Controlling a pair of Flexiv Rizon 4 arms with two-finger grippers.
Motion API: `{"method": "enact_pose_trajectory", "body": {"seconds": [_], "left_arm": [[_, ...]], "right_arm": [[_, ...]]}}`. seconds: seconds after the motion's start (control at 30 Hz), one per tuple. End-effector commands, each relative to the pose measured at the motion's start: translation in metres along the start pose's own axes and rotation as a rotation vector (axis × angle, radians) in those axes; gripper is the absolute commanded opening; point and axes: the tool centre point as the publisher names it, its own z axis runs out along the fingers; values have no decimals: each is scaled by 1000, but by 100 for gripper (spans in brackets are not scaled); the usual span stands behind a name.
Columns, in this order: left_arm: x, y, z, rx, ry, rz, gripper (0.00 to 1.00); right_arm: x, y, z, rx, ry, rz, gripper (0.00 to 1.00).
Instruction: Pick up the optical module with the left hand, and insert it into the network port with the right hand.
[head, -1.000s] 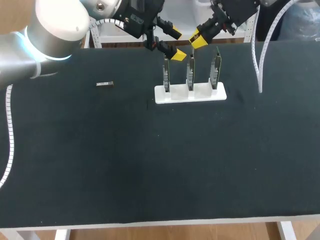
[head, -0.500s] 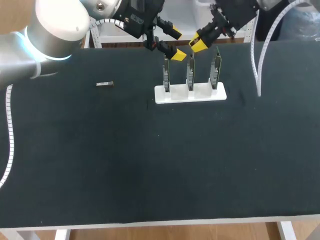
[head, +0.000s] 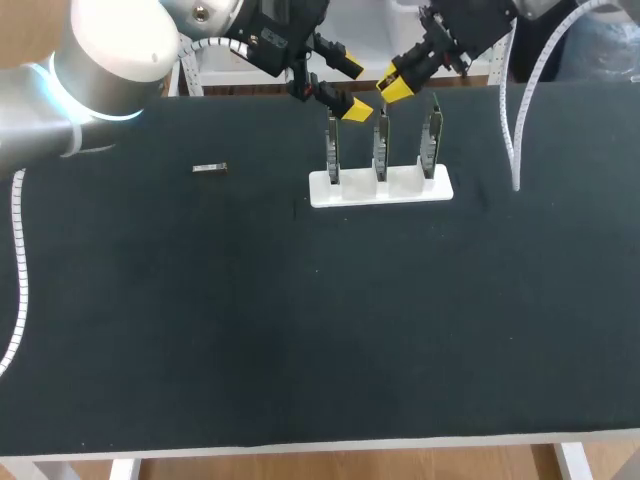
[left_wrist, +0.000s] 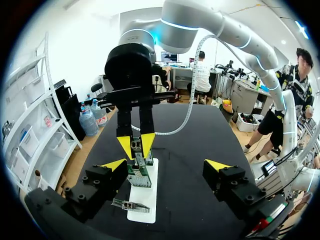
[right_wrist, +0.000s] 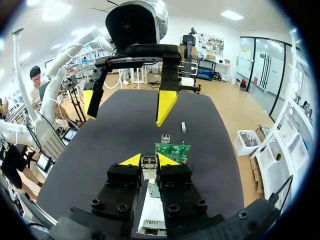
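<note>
My right gripper (right_wrist: 149, 160) is shut on a small metal optical module (right_wrist: 149, 161). It hovers over the far side of a white holder (head: 380, 188) that carries three upright green boards with network ports (head: 381, 135). In the left wrist view the same module (left_wrist: 136, 145) shows between the right gripper's (left_wrist: 136, 144) yellow tips, just above the boards (left_wrist: 139, 176). My left gripper (head: 348, 87) hangs open and holds nothing at the holder's far left end, facing the right gripper (head: 394, 84). A second module (head: 210, 168) lies loose on the mat to the left.
The table is covered by a black mat (head: 300, 320). The holder's white base (left_wrist: 141, 212) lies under and ahead of my left gripper (left_wrist: 165, 165). A white cable (head: 515, 120) hangs from my right arm to the holder's right.
My right gripper has shifted slightly over the holder, and its hanging cable has swung a little to the left. The left arm and the loose module have not moved.
</note>
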Motion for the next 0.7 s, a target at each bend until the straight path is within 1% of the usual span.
{"method": "enact_pose_trajectory", "body": {"seconds": [0.03,0.27,0.5,0.7], "left_arm": [[0,-1,0,-4,3,-2,100],[0,-1,0,-4,3,-2,100],[0,-1,0,-4,3,-2,100],[0,-1,0,-4,3,-2,100]], "right_arm": [[2,-13,2,-29,-3,4,0],[5,-16,2,-30,-9,16,0],[-4,-19,-8,-10,-25,-14,0],[-5,-25,-15,-1,-22,-25,0]]}}
